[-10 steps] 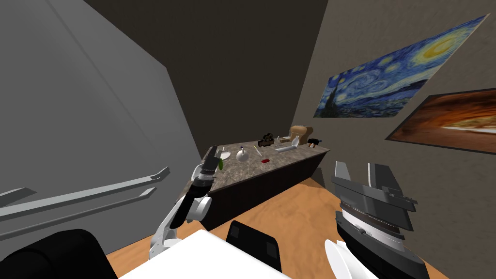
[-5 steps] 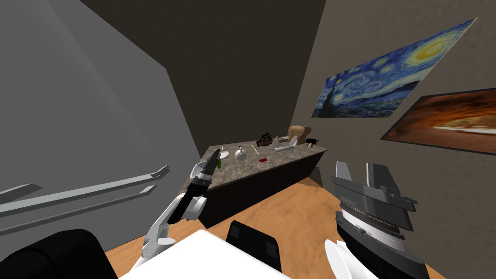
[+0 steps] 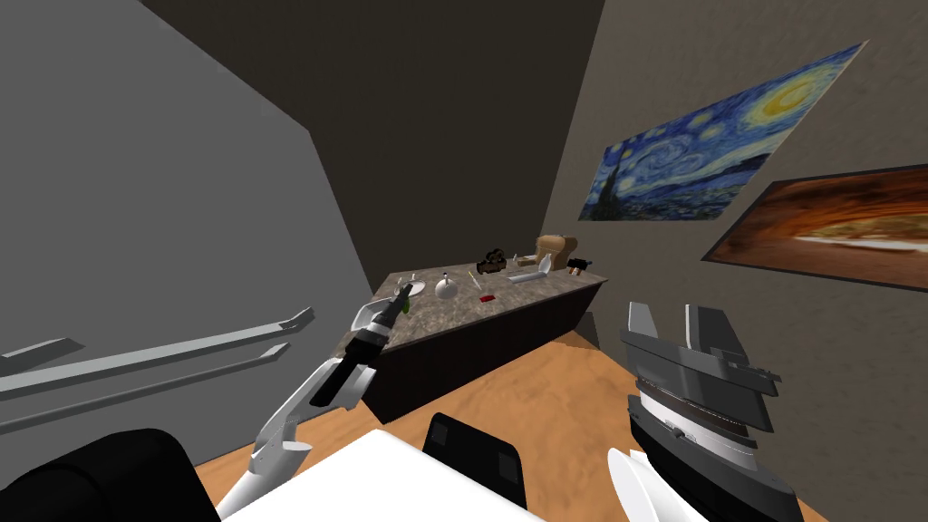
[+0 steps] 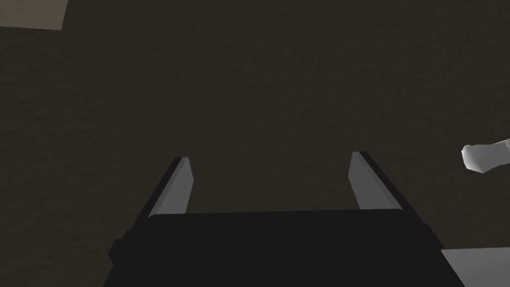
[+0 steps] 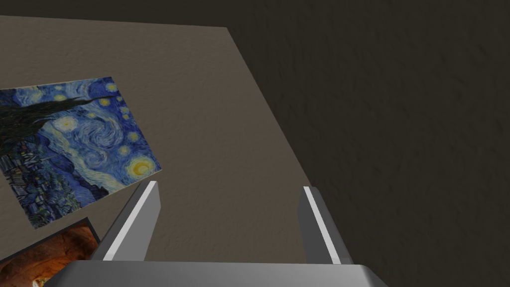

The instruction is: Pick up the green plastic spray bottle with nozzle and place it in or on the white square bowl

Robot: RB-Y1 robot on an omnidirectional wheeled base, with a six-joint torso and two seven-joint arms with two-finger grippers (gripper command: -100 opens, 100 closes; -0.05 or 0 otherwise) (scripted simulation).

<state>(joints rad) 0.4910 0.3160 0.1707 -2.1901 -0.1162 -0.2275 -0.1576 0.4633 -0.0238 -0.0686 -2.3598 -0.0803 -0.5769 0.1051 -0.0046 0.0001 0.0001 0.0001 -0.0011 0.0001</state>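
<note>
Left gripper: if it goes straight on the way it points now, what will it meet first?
Probably the dark wall: the left gripper, open and empty, faces it with nothing in between. Depth is unclear. The green spray bottle sits beside it, off that line.

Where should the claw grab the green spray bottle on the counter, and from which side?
Probably the body of the green spray bottle, below the nozzle, though it is too small here to make out its neck. It sits at the near left end of the counter, right beside the open left claw. So come from that near edge, with the fingers across its narrow width.
</note>
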